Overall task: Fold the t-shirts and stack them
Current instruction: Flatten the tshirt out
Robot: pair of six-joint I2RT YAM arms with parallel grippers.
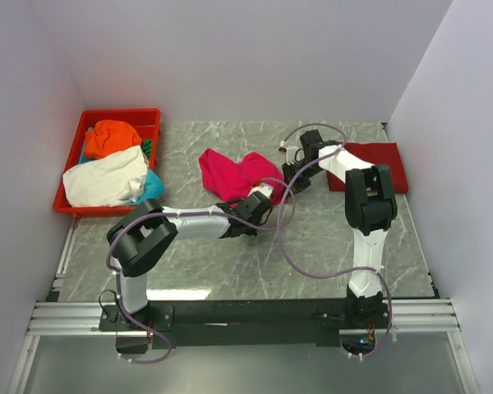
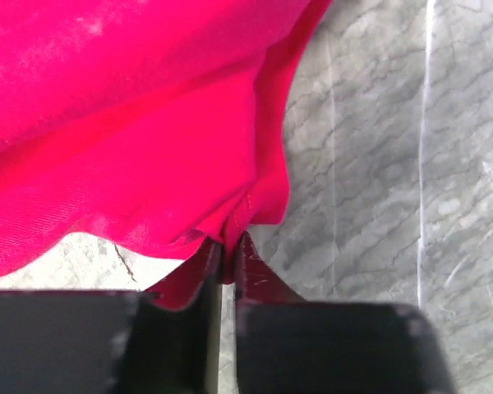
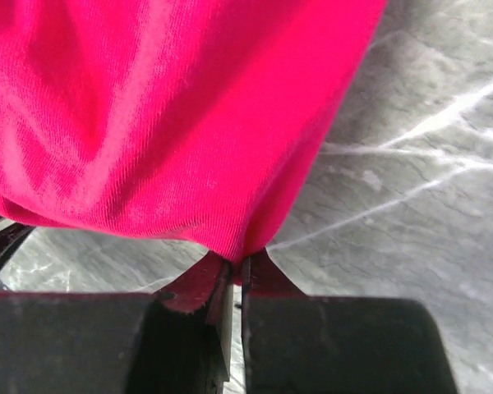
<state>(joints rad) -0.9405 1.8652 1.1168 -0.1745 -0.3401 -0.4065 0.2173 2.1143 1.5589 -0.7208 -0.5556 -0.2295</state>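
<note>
Pink-red cloth fills both wrist views. The pink-red t-shirt lies bunched in the middle of the worktop, and each hand is pinched shut on a fold of its edge. The left hand holds a stitched hem at the near-right side, and the right hand holds the right-hand end. Two grips set apart like this look meant to lift and spread it flat for folding. The heap's long axis runs left to right, but I cannot tell where the collar points. A darker red t-shirt lies folded flat at the right, probably the stack's base. Other t-shirts wait in the red tray.
</note>
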